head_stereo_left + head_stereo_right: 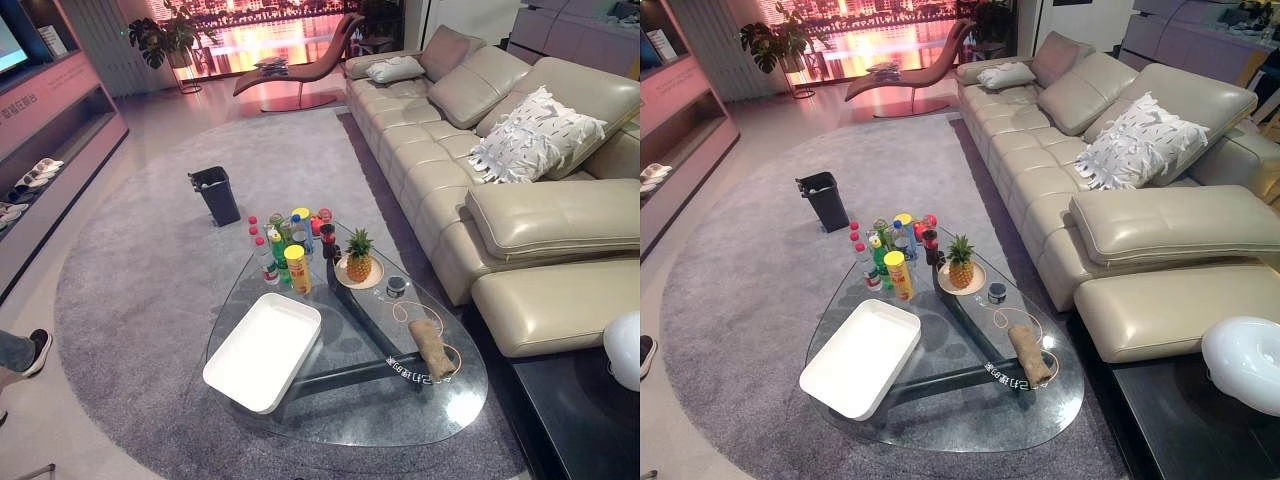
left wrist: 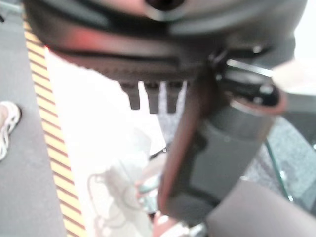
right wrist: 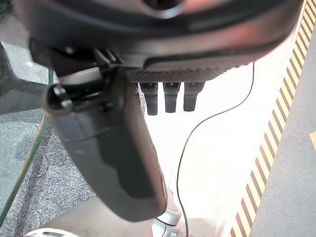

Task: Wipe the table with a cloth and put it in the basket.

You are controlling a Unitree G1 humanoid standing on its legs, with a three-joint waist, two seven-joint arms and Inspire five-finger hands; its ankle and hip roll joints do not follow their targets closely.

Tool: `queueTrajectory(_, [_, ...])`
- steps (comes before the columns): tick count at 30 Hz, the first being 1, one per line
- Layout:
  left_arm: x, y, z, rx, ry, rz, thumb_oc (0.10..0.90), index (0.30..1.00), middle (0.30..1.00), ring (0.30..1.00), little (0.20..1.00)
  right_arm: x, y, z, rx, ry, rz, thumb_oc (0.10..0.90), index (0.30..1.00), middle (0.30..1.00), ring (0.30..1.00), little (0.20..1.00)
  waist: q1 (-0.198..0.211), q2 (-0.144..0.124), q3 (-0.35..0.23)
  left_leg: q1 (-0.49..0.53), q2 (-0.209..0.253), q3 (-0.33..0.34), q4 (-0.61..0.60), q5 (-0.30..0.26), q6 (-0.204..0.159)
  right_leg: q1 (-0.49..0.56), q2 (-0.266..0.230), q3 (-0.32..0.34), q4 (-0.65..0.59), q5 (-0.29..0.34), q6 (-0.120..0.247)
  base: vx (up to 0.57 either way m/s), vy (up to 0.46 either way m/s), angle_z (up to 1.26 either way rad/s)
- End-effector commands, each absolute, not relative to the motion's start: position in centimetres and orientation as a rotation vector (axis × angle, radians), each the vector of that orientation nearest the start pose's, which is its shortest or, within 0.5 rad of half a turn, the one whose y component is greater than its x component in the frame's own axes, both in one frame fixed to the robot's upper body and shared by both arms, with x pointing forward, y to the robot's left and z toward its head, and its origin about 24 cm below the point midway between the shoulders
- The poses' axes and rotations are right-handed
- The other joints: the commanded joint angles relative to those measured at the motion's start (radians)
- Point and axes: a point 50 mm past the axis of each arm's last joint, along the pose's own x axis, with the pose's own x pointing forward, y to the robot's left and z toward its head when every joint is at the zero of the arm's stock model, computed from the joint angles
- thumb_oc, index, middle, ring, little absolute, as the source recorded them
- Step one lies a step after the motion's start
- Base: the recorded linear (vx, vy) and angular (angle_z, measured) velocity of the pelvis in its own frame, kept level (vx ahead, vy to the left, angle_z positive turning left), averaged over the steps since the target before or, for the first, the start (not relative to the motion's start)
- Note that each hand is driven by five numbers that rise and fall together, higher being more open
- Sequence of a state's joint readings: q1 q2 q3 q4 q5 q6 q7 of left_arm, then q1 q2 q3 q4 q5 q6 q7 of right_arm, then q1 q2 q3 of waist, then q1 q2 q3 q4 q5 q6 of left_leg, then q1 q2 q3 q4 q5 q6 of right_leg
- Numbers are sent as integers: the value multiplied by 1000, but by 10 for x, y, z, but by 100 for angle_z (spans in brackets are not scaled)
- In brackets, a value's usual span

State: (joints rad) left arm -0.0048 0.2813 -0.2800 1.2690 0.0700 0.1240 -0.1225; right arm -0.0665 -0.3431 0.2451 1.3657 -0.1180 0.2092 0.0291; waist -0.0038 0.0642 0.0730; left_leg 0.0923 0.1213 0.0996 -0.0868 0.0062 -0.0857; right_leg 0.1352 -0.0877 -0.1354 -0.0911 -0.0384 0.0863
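A brown cloth [image 1: 432,345] lies bunched on the right part of the glass coffee table [image 1: 350,405], close to the sofa side. A shallow white basket [image 1: 263,350] rests on the table's left part, with nothing in it. Both hands are away from the table. My left hand [image 2: 217,148] hangs over the floor with its fingers [image 2: 153,96] straight and holding nothing. My right hand [image 3: 113,153] hangs the same way, its fingers [image 3: 168,96] straight and bare, beside the table's glass edge.
Several bottles and a yellow can [image 1: 285,245] crowd the table's far end beside a pineapple [image 1: 358,256] on a plate and a small dark jar [image 1: 397,285]. A beige sofa [image 1: 480,200] runs along the right. A black bin [image 1: 216,194] stands on the grey carpet. A person's shoe [image 1: 38,350] is at left.
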Motion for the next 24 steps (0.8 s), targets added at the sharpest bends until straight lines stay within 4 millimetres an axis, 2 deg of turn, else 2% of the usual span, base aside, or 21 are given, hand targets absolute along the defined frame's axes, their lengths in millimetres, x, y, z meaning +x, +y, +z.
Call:
queueTrajectory(1, [91,249,-159,394,1410,-131,800,900,900,900,900,81,-275,-153,-583,1541,23,800,900,900,900,900,4,-46,41,39,-13,4,-1,-25,3,-13,-46,11,4,46,39,0,0,0])
queueTrajectory(24, [91,248,-160,381,1407,-122,800,900,900,900,900,81,-276,-153,-586,1544,24,800,900,900,900,900,6,-47,50,40,-15,-3,-1,-26,5,-8,-43,9,4,44,37,0,0,0])
